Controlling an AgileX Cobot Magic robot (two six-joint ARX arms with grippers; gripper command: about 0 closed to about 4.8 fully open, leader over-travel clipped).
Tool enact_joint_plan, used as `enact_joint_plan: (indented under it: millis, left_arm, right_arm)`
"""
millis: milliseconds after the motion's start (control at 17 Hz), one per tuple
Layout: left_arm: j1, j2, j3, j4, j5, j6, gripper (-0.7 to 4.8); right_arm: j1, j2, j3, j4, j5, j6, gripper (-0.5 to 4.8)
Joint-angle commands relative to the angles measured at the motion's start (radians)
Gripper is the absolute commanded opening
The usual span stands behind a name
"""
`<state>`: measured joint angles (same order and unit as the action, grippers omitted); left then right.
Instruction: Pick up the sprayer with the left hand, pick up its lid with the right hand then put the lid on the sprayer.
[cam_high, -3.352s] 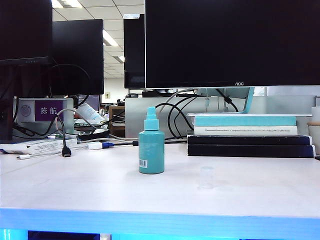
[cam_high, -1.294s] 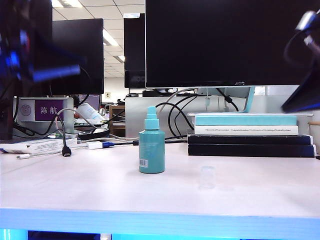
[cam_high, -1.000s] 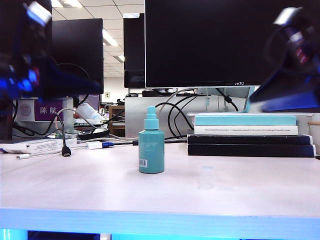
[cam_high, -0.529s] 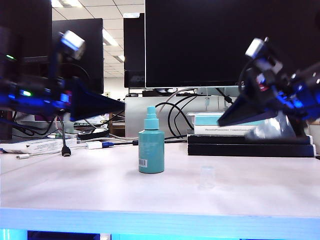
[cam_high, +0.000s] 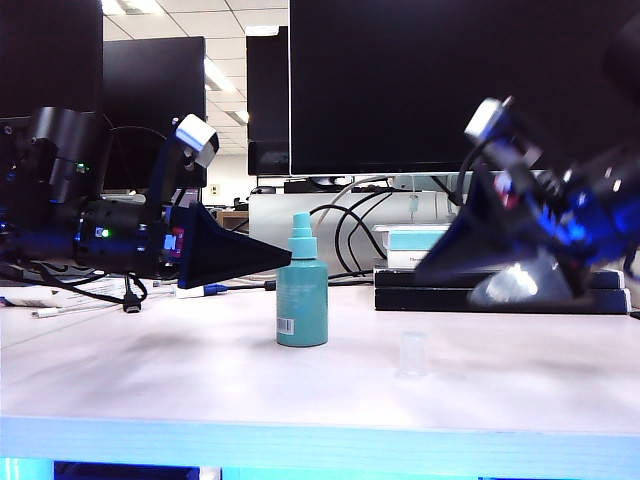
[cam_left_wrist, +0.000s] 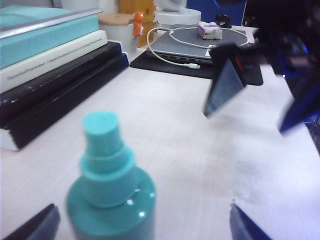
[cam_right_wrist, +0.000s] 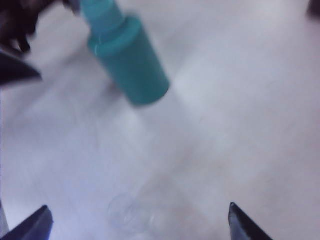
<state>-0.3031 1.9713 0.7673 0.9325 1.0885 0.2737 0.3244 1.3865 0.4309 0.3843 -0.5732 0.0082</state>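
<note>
The left hand (cam_high: 270, 258), jaws spread wide, points level at the sprayer (cam_high: 302, 290) standing upright just right of its tip. Further right, nearer the table's front, the lid (cam_high: 412, 354) stands below the right hand (cam_high: 440, 262), also spread.

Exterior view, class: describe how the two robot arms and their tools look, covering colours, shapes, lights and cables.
Both arms are black. The left hand ends in a black wedge-shaped tool, with a small green light, a white block on top and black cables. The right hand has a dark wedge tool, blue-lit parts, a red spot and a white block.
</note>
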Motion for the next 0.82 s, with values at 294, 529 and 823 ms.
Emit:
enact_joint_plan:
  millis: [294,529,823]
  left_arm:
    - [-0.016,0.01,0.023,0.01,-0.063,0.004,4.79]
    - [-0.064,0.046,0.087,-0.028,-0.086,0.0,4.79]
    - [-0.094,0.098,0.128,-0.065,-0.109,0.004,4.79]
  right_arm:
    - [0.063,0.095,0.003,0.04,0.085,-0.066,4.73]
    - [0.063,0.134,0.003,0.063,0.085,-0.065,4.71]
    - [0.067,0.153,0.003,0.07,0.084,-0.065,4.17]
